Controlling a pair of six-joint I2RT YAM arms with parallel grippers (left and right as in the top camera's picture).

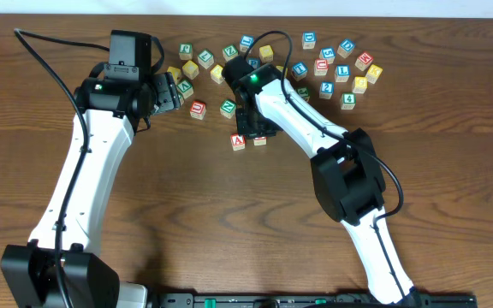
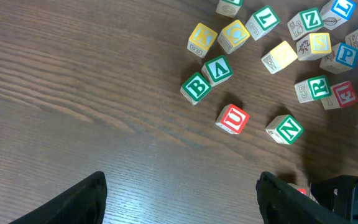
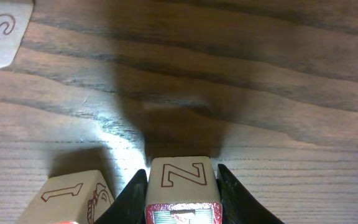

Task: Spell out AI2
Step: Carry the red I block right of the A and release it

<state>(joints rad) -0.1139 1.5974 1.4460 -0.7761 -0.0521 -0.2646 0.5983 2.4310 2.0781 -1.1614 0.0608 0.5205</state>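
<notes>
A red A block (image 1: pixel 239 142) lies on the table in front of the block pile. My right gripper (image 1: pixel 254 128) is opening around a red-framed block (image 1: pixel 261 139) just right of the A block, low at the table. In the right wrist view the fingers (image 3: pixel 182 173) flank this block (image 3: pixel 183 180); its far side shows an outlined N, and its top letter is unreadable. A neighbouring block (image 3: pixel 73 196) sits close on its left. My left gripper (image 1: pixel 168 92) hangs open and empty at the pile's left edge, fingers spread (image 2: pixel 182 199) over bare wood.
Several loose letter and number blocks spread along the far edge, among them a red U (image 1: pixel 198 109) (image 2: pixel 232 119), a green N (image 1: pixel 228 108) (image 2: pixel 284 129), a green B (image 2: pixel 196 87) and a blue block that seems to read 2 (image 1: pixel 327 88). Another pale block (image 3: pixel 2 31) lies nearby.
</notes>
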